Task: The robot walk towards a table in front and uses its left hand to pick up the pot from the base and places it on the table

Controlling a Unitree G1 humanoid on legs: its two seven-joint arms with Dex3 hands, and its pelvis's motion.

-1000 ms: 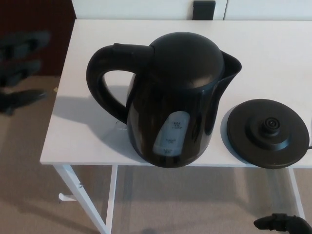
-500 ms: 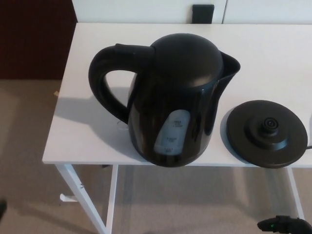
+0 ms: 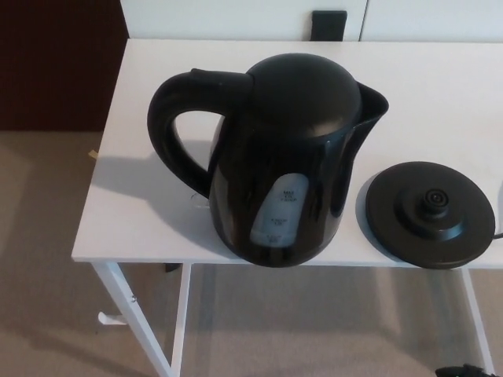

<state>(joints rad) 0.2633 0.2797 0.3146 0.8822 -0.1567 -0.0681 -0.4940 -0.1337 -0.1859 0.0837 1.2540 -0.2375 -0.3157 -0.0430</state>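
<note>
Pot, a black kettle with its handle toward the robot's left and its spout toward the right, stands upright on the white table close to the front edge, not on its base. Round black base lies flat just beside it on the right, a narrow strip of tabletop between them. The left hand is out of view, and only a dark sliver of the right hand shows at the bottom edge, so I cannot tell its grip.
</note>
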